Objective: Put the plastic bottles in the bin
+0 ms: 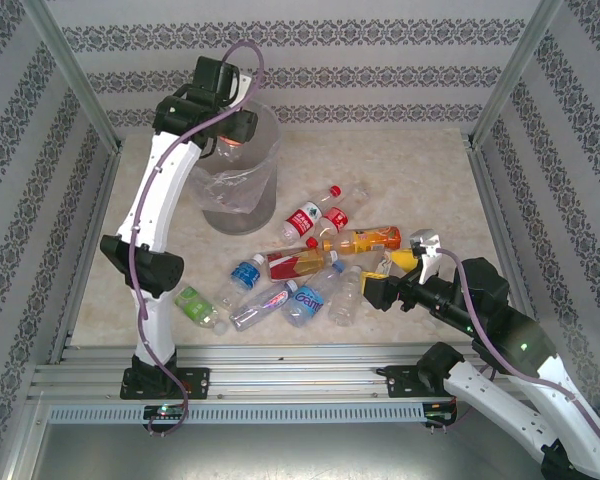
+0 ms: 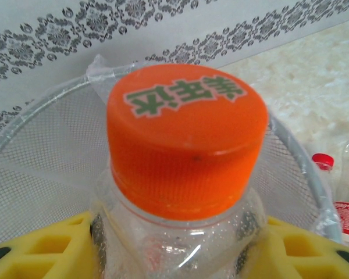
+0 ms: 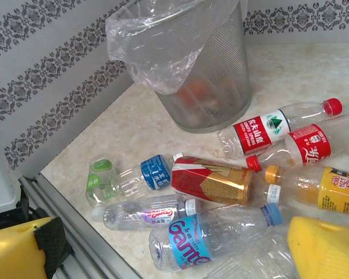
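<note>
Left wrist view puts the orange-capped bottle [image 2: 186,139] right in front of me. It is clear-bodied, with green characters printed on its cap, and is held at a tilt between my yellow pads [image 2: 52,247]. My left claw [image 1: 228,128] is closed narrow on the bottle, one pad pressed to each side of its shoulder. Just behind and below it is the bin [image 2: 41,174], its grey mesh wall and rim wrapped by a clear crinkled liner [image 2: 99,67]. From the top camera, that claw hangs over the bin's open mouth near the far left of the table [image 1: 400,160].

The other bottles lie on their sides in a loose heap to the right of the bin, near it but apart. Closest to it are a red-labelled bottle with a red cap [image 3: 262,131] and a second red-labelled one [image 3: 305,145] touching it. Next come an orange drink bottle [image 3: 320,189], a red-and-gold one [image 3: 212,180], a blue-labelled one [image 3: 145,173] and a green-labelled one [image 3: 99,177]. Nearest the table's front rail are a pink-lettered bottle [image 3: 151,212] and a blue "Ganten" bottle [image 3: 209,235].

My right claw [image 1: 395,272] hovers at the right edge of that heap, jaws spread wide and gripping nothing. One of its yellow fingers [image 3: 323,250] sits just beside the orange drink bottle.
</note>
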`<state>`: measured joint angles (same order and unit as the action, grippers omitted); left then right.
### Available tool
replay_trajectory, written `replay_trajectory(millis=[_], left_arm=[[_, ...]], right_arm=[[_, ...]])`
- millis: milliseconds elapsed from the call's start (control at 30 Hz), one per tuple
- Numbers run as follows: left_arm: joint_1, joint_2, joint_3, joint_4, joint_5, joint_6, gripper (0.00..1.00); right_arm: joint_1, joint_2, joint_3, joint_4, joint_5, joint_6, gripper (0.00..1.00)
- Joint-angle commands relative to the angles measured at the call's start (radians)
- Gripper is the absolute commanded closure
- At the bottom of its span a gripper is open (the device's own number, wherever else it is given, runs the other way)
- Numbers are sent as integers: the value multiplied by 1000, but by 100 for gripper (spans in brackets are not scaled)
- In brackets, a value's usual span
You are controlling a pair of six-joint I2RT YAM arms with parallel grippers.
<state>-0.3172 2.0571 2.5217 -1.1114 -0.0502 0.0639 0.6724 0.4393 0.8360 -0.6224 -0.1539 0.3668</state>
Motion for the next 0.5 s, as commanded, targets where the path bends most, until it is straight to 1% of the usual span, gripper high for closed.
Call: replay_trajectory(millis=[0, 233, 467], left_arm=[[10, 46, -11, -38, -11, 23, 47], [12, 106, -28, -51, -39, 19, 47], [14, 116, -127, -52, -50, -6, 46]], right_arm=[[7, -8, -5, -10, 21, 0, 2], [7, -11, -10, -19, 27, 2, 2], [6, -8, -20, -14, 27, 4, 2]])
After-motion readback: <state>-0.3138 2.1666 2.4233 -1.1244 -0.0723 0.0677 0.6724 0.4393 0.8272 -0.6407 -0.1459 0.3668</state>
